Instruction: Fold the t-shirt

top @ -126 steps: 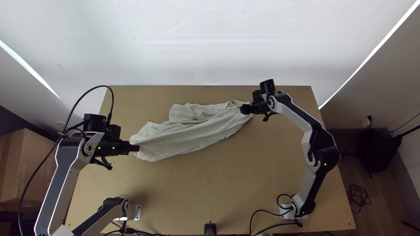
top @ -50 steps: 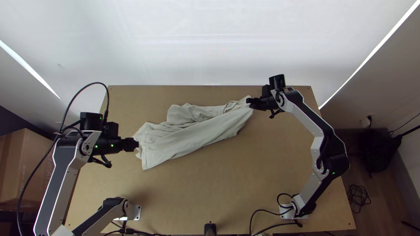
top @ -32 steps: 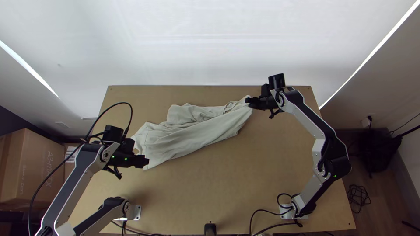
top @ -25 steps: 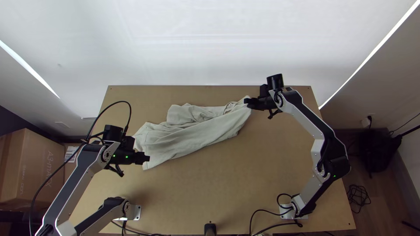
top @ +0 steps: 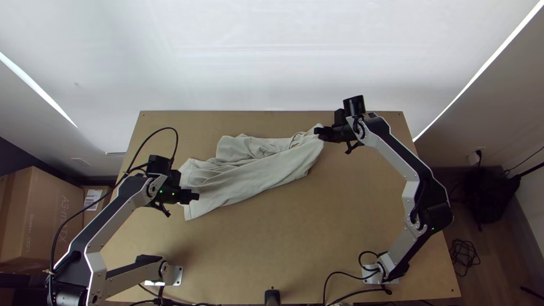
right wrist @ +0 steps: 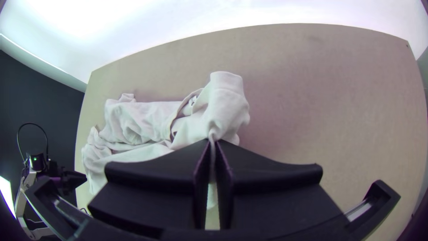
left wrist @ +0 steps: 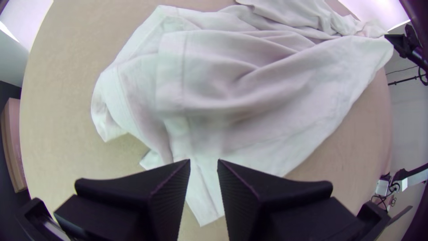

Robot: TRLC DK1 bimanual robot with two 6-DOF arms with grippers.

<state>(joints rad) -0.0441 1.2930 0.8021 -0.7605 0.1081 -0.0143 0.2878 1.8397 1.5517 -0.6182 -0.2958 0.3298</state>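
Observation:
In the top view, my left gripper (top: 194, 197) is over the left end of the pale grey t-shirt (top: 249, 175), which lies bunched lengthwise and slanting across the table. The left wrist view has my left gripper (left wrist: 203, 161) open, a gap between its fingers, with the wrinkled shirt (left wrist: 267, 89) beyond and beneath them. My right gripper (top: 318, 132) is at the cloth's far right end. In the right wrist view, my right gripper (right wrist: 212, 142) is shut on a pinched fold of the shirt (right wrist: 227, 102); a ribbed neckline edge curves beside the held part.
The wooden table (top: 283, 243) has bare surface in front of and to the right of the cloth. A white wall (top: 272, 56) rises behind it. Cardboard boxes (top: 45, 215) stand on the left, and cables run along the near edge.
My left gripper moved down toward the table. My right gripper rose with its held end. The shirt's near left corner spread out.

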